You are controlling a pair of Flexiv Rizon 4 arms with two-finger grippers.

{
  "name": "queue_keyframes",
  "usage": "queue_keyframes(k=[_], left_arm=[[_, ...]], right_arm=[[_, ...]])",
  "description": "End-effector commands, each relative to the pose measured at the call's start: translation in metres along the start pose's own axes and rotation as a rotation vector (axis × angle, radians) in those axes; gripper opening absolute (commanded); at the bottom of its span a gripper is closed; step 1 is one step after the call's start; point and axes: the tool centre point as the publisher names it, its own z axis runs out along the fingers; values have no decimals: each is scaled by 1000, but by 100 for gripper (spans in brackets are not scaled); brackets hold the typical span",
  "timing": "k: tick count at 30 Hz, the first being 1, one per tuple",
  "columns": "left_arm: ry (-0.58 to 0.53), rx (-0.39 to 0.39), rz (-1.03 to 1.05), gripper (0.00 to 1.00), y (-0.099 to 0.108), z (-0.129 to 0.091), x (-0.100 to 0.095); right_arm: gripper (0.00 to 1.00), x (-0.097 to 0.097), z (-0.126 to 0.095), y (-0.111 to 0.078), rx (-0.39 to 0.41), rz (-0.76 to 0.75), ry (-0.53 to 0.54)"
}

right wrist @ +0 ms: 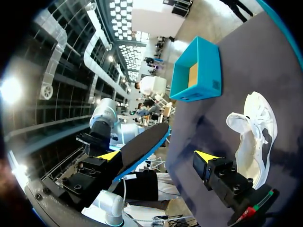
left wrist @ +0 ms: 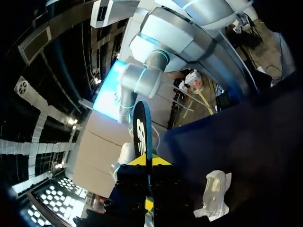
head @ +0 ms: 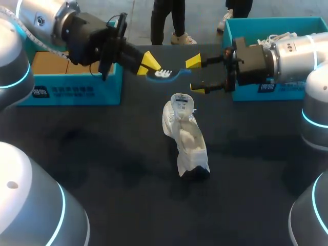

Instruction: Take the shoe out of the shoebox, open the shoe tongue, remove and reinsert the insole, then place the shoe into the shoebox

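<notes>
Listing the scene by size, with the task judged a little past its midpoint.

- desk (head: 102, 164): dark top that carries the shoe and both boxes.
- teal shoebox (head: 77, 89): behind the left tool, with its brown inside showing and no shoe in it.
- second teal box (head: 287, 25): behind the right tool. It holds white items I cannot identify.
- shoe (head: 185, 138): white, lying on the desk below both tools, touching neither and well apart from both boxes. Its tongue is pulled up and open.
- insole (head: 166, 74): dark with a blue edge, out of the shoe and held in the air above it, between the two tools.
- left tool (head: 148, 64): its yellow tips are clamped on one end of the insole.
- right tool (head: 196, 75): its fingers are spread wide. The insole's free end reaches in between them and lies close along one finger. The other finger stands apart, so this tool grips nothing.

Done, as far as can be seen: the shoe is out of its box, the tongue is open and the insole is removed.
Left to do: reinsert the insole and return the shoe to the shoebox.
</notes>
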Motion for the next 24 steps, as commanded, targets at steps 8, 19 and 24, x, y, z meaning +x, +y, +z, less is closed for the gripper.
queue_keyframes(k=[8, 19, 24], left_arm=[[55, -93, 380, 0, 13, 3, 31], [22, -152, 547, 0, 23, 10, 50], [16, -204, 576, 0, 31, 11, 60]], right_arm=[[100, 0, 1, 0, -3, 0, -1], [100, 0, 1, 0, -3, 0, -1], [100, 0, 1, 0, -3, 0, -1]])
